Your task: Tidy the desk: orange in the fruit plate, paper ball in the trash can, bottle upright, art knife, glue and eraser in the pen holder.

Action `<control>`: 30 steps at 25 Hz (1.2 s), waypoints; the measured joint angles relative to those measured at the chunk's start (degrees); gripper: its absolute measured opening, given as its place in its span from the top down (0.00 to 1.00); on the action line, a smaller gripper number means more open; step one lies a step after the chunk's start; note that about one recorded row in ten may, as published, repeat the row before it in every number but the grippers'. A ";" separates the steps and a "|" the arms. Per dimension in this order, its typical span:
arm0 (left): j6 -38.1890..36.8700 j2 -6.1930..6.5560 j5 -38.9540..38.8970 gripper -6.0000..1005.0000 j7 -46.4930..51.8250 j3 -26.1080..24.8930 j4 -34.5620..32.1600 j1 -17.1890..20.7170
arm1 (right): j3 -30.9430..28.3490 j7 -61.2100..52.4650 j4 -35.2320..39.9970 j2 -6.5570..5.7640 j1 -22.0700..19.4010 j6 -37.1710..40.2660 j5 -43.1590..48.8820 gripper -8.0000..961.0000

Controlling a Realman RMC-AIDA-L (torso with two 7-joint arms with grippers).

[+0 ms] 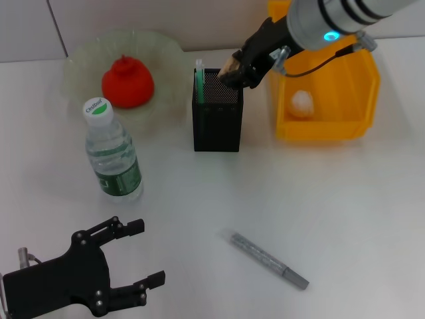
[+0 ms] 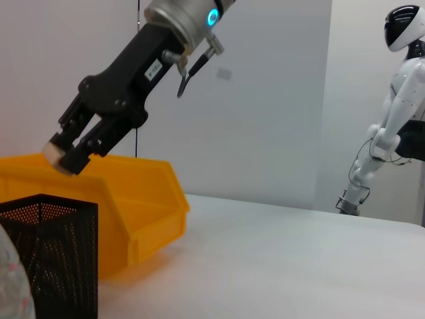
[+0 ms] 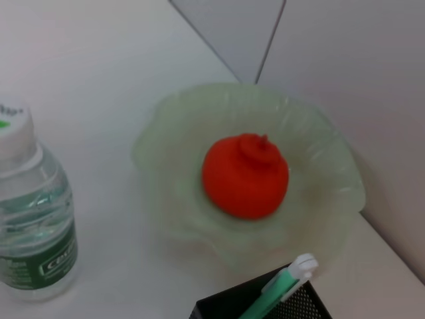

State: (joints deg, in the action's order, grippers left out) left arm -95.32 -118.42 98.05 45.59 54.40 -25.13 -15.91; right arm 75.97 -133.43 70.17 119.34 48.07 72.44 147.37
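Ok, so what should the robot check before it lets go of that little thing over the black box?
1. Right gripper shut on the eraser: ok.
2. Eraser above the pen holder opening: ok in the head view.
3. Room inside beside the green glue stick: cannot tell.
4. Art knife in the holder: not ok, lying on the table.
5. Left gripper out of the way: ok, open near the front edge.

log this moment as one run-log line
right gripper: shut on eraser, above pen holder | left gripper: open, parked | art knife: on desk
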 joint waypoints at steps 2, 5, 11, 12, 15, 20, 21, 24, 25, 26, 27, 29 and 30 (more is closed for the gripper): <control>-0.04 0.03 -0.03 0.14 0.02 0.00 0.00 0.00 | 0.82 0.00 -1.84 0.01 0.43 -1.44 0.01 0.50; -0.05 0.03 -0.04 0.14 0.02 0.00 0.00 0.00 | 1.22 -0.02 -3.71 0.03 0.86 -2.76 -0.07 0.49; -0.05 0.03 -0.05 0.14 0.02 0.00 0.00 0.00 | 2.07 -0.05 -4.62 0.18 0.52 -4.29 -0.17 0.47; -0.05 0.03 -0.05 0.14 0.02 0.00 0.00 0.00 | 2.07 -0.05 -4.62 0.18 0.52 -4.29 -0.17 0.47; -0.05 0.04 -0.02 0.14 0.01 0.00 -0.01 0.00 | 2.07 -0.06 -4.60 0.19 0.40 -4.32 -0.25 0.46; -0.04 0.04 -0.03 0.14 0.04 0.00 -0.01 0.00 | 1.60 -0.05 -2.88 0.14 -0.42 -4.00 -2.42 0.36; -0.06 0.03 -0.07 0.14 0.04 0.01 -0.01 0.00 | 1.43 0.25 0.12 -0.01 -2.17 -3.88 -4.78 0.33; -0.37 0.04 -0.12 0.14 0.04 -0.04 -0.01 0.05 | 1.34 0.47 4.82 -0.11 -4.87 -3.88 -7.17 0.27; -0.37 0.04 -0.12 0.14 0.04 -0.04 -0.01 0.05 | 1.20 0.83 7.26 -0.13 -6.31 -3.88 -8.22 0.26; -0.56 0.04 -0.21 0.14 0.03 -0.05 -0.01 0.09 | 0.37 2.55 12.32 -0.15 -10.04 -3.89 -11.74 0.24; -0.56 0.04 -0.21 0.14 0.03 -0.05 -0.01 0.09 | 0.37 2.55 12.32 -0.15 -10.04 -3.89 -11.74 0.22; -0.75 0.03 -0.28 0.14 -0.05 -0.03 -0.01 0.09 | -1.11 4.97 15.70 -0.15 -13.45 -3.88 -16.25 0.20; -0.85 0.03 -0.29 0.14 -0.10 -0.04 -0.01 0.09 | -2.09 6.76 17.38 -0.12 -15.49 -3.77 -19.47 0.20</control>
State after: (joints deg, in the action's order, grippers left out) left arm -96.17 -118.39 97.76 45.49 54.37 -25.14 -15.82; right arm 73.88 -126.67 87.55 119.23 32.58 68.67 127.90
